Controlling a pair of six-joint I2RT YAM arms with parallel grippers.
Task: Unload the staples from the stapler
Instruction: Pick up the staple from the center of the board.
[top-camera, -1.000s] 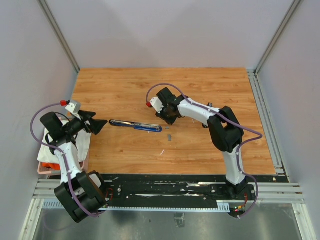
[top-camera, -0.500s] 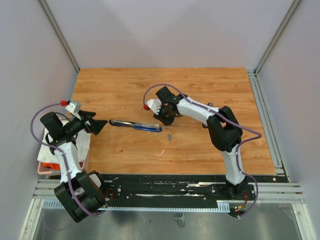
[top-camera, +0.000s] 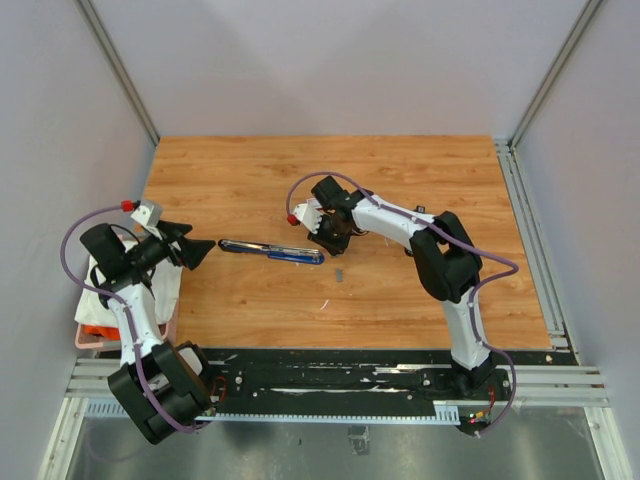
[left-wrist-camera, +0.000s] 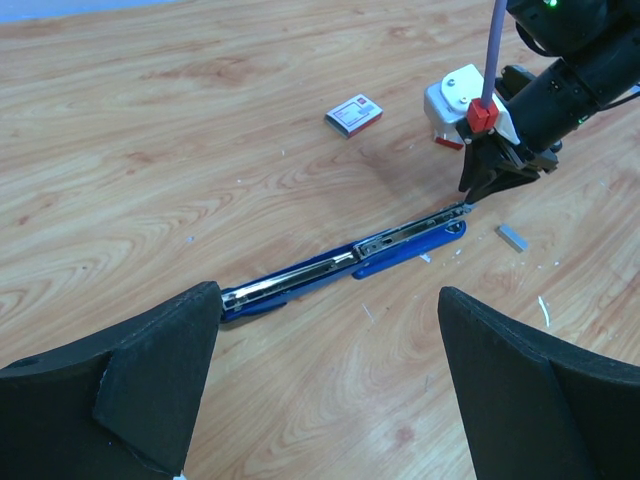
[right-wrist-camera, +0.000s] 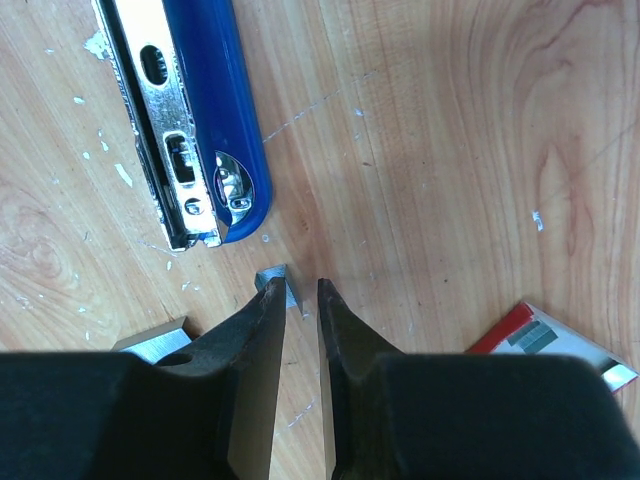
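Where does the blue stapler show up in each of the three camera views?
Top external: the stapler lies opened flat, left of centre.
Left wrist: mid-picture, running diagonally.
Right wrist: top left, one end only.
Shared landmark: the right gripper by that end.

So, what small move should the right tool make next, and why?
Probably nudge the right tool sideways so its narrow gap straddles the short staple bar: the bar lies at one fingertip, not between them, beside the open blue stapler's end.

Right hand (top-camera: 333, 243) beside opened stapler (top-camera: 271, 250)
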